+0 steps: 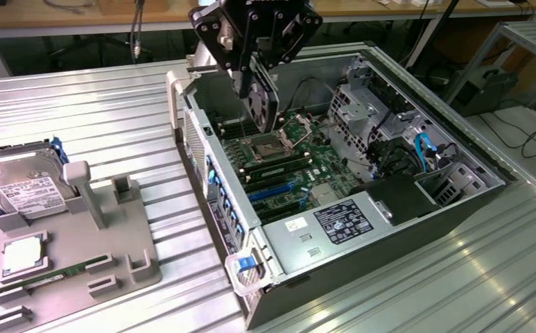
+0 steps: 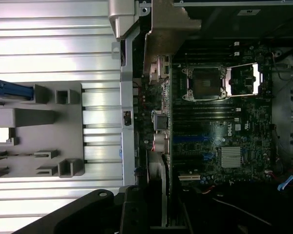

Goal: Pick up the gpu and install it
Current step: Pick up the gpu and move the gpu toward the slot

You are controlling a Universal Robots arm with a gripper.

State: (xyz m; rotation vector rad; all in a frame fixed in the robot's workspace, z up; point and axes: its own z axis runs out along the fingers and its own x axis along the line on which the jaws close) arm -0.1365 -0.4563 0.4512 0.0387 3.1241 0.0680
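At the lower left of the exterior view, a grey fixture tray point(image 1: 110, 243) lies on the ribbed metal worktop point(image 1: 92, 104). The tray carries a silver hard drive point(image 1: 23, 184) with a white label at its far end, a square processor chip point(image 1: 23, 253) and a narrow green memory stick point(image 1: 59, 272) near its front edge. Just beside the tray, toward the exterior view's right, an open computer case point(image 1: 471, 208) lies on its side with the interior facing up. Inside the case, the motherboard point(image 1: 295, 166) is exposed, with blue expansion slots point(image 1: 268, 191) toward the near side and the open processor socket point(image 1: 270, 144) behind them. A labelled metal block point(image 1: 342, 222) occupies the near corner of the case. Above the far part of the case, at the upper centre of the frame, the black gripper point(image 1: 256, 87) is closed on the gpu point(image 1: 265, 107). The card hangs upright, dark face outward, with its lower edge above the socket area and clear of the board. In the wrist view, the gpu point(image 2: 162, 190) appears edge-on below the gripper body, over the case wall side of the motherboard point(image 2: 219, 126), with the socket point(image 2: 205, 83) visible beyond it. A wooden bench point(image 1: 64, 14) runs across the top of the exterior view behind the worktop.
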